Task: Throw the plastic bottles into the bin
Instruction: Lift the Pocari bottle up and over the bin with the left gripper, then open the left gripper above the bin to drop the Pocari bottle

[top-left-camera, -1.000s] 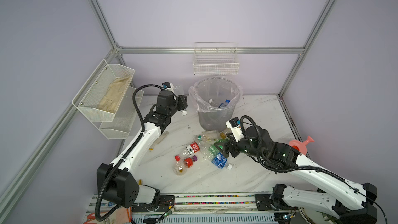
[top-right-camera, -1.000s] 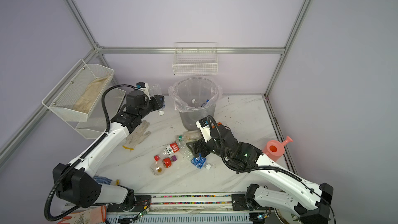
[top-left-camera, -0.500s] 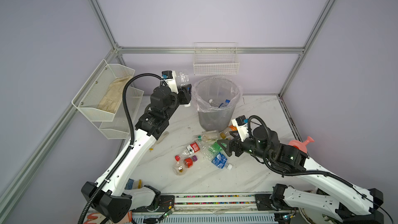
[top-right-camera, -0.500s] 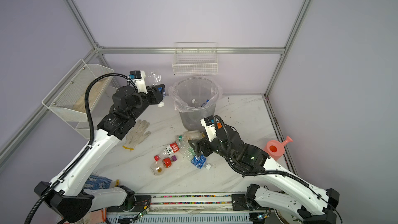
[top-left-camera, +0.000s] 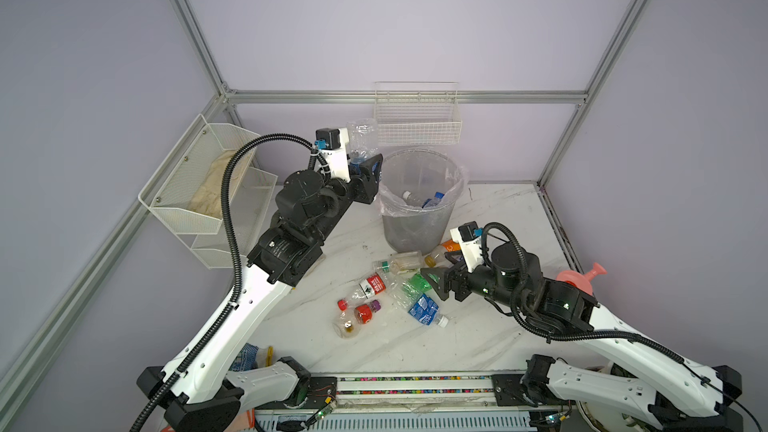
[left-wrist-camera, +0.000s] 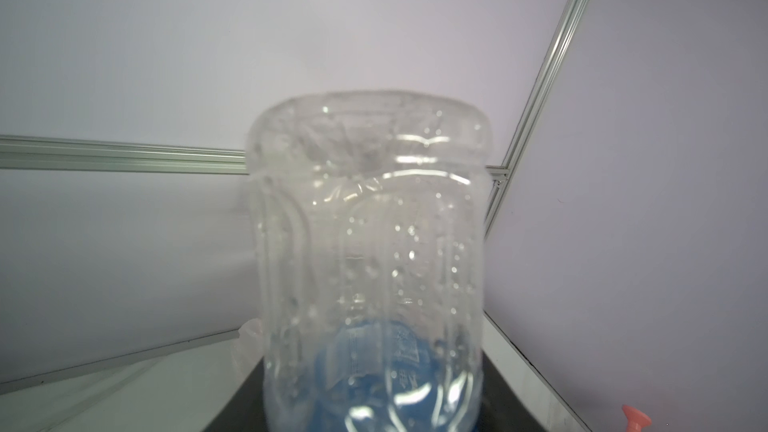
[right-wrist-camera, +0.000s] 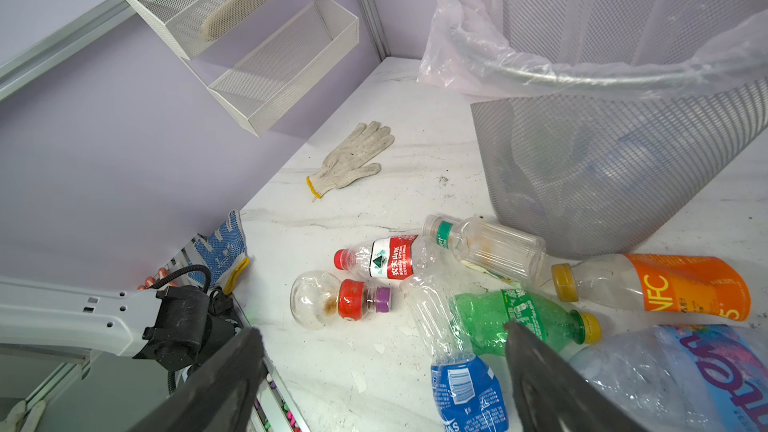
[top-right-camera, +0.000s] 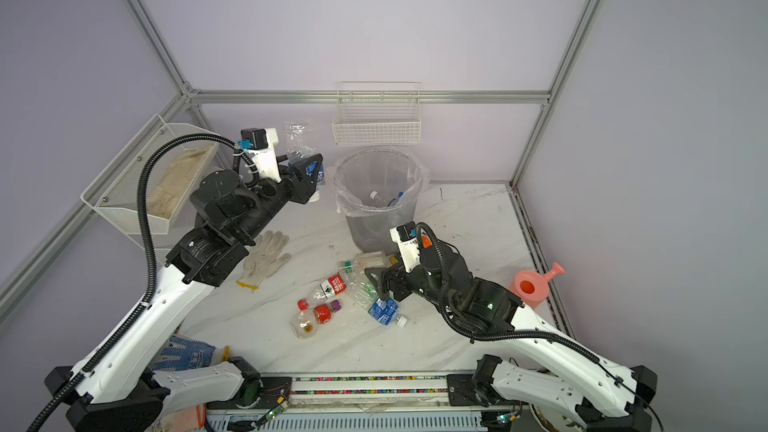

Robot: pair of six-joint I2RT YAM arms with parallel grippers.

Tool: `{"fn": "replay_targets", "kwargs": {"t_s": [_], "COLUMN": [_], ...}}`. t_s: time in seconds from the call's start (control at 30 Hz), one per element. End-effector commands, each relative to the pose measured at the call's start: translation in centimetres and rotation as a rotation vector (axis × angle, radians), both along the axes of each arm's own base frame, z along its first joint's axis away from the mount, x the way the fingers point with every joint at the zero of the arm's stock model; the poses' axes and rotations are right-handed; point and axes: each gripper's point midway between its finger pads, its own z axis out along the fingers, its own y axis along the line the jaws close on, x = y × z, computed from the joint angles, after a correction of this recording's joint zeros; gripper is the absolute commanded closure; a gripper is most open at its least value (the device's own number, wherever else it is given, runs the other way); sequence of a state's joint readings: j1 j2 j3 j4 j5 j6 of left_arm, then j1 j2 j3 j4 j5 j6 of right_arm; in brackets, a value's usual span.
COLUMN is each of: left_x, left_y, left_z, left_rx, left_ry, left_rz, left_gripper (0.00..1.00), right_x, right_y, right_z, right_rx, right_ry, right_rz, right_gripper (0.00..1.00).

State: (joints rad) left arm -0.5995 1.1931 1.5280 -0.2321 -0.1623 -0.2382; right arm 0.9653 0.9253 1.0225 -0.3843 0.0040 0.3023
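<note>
Bottle (top-left-camera: 362,137) — clear, blue label, raised just beside the bin (top-left-camera: 415,226), not over its opening | left gripper (top-left-camera: 365,168) clamped on it | right gripper (top-left-camera: 433,283) wide above loose bottles (top-left-camera: 372,286) | risk: you let go early — it falls outside.

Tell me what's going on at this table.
Two robot arms are clearing plastic bottles into the bin. The left tool is shut on a clear bottle with a blue label. It is raised beside the bin's rim and does not look to be over the opening yet. The right tool is open and holds nothing. It sits well above the loose bottles lying on the table in front of the bin. Some bottles already lie inside the bin.
</note>
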Motion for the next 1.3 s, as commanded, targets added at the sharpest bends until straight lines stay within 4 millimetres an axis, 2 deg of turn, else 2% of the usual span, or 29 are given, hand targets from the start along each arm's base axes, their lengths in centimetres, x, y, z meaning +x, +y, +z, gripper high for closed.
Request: {"fn": "replay_targets", "kwargs": {"t_s": [0.0,0.17,0.3,0.5,0.7,0.83,0.9,0.93,1.0,1.1,1.17,1.23,1.27], "left_x": [-3.4,-5.4,-5.9,-5.3,-4.7,-3.6,-2.4,-1.4,1.7,6.9,10.5,12.4,12.1], "left_y": [1.2,0.6,0.2,-0.6,-1.5,-2.9,-3.9,-4.7,-6.8,-9.5,-10.2,-9.3,-8.7], "left_z": [7.0,9.4,10.1,9.8,10.3,10.6,10.2,9.8,7.3,1.8,-2.3,-4.2,-3.3], "left_rx": [-0.041,-0.017,-0.005,0.005,-0.007,-0.005,0.013,0.032,0.095,0.176,0.191,0.203,0.217], "left_ry": [-0.196,-0.274,-0.311,-0.305,-0.326,-0.331,-0.307,-0.283,-0.210,-0.034,0.137,0.254,0.249], "left_rz": [-0.003,-0.015,-0.017,-0.024,-0.033,-0.054,-0.054,-0.050,-0.050,-0.085,-0.126,-0.080,-0.050], "left_gripper": [0.61,0.62,0.61,0.61,0.61,0.61,0.61,0.60,0.59,0.55,0.48,0.00,0.00], "right_x": [0.0,0.1,0.3,0.4,0.5,0.4,0.5,0.5,0.5,0.4,0.3,0.2,0.1], "right_y": [-0.2,-0.1,0.1,0.2,-0.1,-0.2,-0.1,-0.1,0.0,-0.1,-0.2,-0.3,-0.4], "right_z": [0.6,0.8,0.8,0.9,1.2,1.4,1.3,1.4,1.4,1.8,2.0,2.1,2.1], "right_rx": [0.024,0.025,0.021,0.015,0.013,0.014,0.014,0.014,0.015,0.028,0.037,0.041,0.043], "right_ry": [-0.017,-0.022,-0.024,-0.024,-0.029,-0.032,-0.031,-0.030,-0.029,-0.033,-0.035,-0.036,-0.035], "right_rz": [-0.011,-0.012,-0.012,-0.015,-0.026,-0.028,-0.026,-0.026,-0.022,-0.026,-0.023,-0.022,-0.023], "right_gripper": [0.07,0.07,0.08,0.07,0.07,0.07,0.07,0.07,0.07,0.07,0.07,0.07,0.07]}}
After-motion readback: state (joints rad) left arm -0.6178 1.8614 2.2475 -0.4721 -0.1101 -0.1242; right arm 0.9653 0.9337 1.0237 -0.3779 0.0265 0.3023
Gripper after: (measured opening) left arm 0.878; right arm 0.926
